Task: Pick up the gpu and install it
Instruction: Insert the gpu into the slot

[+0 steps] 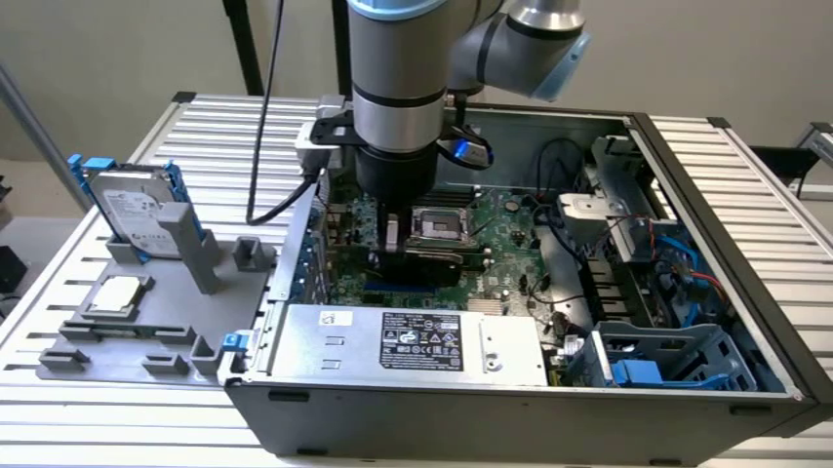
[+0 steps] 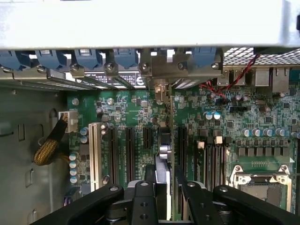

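Observation:
My gripper (image 2: 165, 199) is down inside the open computer case (image 1: 729, 244), over the green motherboard (image 2: 225, 126). It is shut on the gpu (image 2: 164, 154), which I see edge-on between the two black fingers (image 2: 140, 201). The card stands upright in line with the black expansion slots (image 2: 129, 150). Its silver bracket end (image 2: 161, 91) reaches the case's rear wall under the blue clips. In the exterior view the gripper (image 1: 416, 255) hangs low over the board just in front of the CPU socket (image 1: 436, 222), with the dark card (image 1: 430, 263) under it. I cannot tell whether the card's edge sits in a slot.
A grey power supply (image 1: 404, 341) lies at the case's front, and a blue drive cage (image 1: 664, 361) stands at the exterior view's right. Outside the case, on a grey fixture (image 1: 131, 331), stands a hard drive (image 1: 131, 210) in a blue frame. A yellow-sleeved cable (image 2: 49, 145) runs beside a white slot (image 2: 95, 150).

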Action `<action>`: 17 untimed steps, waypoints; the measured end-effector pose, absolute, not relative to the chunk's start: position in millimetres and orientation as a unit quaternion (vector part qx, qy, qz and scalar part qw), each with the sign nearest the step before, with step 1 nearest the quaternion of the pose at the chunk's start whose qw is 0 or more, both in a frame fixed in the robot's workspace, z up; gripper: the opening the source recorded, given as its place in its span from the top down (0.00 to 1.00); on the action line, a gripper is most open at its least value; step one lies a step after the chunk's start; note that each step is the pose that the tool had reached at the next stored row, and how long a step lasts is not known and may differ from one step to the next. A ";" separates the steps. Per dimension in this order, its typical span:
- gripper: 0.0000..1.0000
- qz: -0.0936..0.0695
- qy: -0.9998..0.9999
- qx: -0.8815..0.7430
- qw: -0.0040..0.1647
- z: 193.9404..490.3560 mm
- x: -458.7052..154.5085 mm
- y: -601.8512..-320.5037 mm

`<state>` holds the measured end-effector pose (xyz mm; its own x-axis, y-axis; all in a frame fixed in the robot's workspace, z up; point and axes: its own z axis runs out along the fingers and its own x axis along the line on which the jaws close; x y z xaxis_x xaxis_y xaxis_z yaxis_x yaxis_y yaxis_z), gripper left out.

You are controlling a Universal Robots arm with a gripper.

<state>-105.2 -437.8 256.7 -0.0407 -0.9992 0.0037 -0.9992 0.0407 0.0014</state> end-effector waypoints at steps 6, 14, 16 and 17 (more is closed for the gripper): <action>0.73 0.000 -0.721 0.693 0.002 254.8 -105.3 -437.8; 0.73 -0.001 -0.721 0.693 0.004 252.2 -105.2 -437.9; 0.73 -0.002 -0.721 0.693 0.005 251.4 -105.2 -437.9; 0.73 -0.002 -0.721 0.693 0.005 250.9 -105.2 -437.9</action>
<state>-105.2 -437.9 250.9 -0.0406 -0.9992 0.0049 -0.9991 0.0407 0.0102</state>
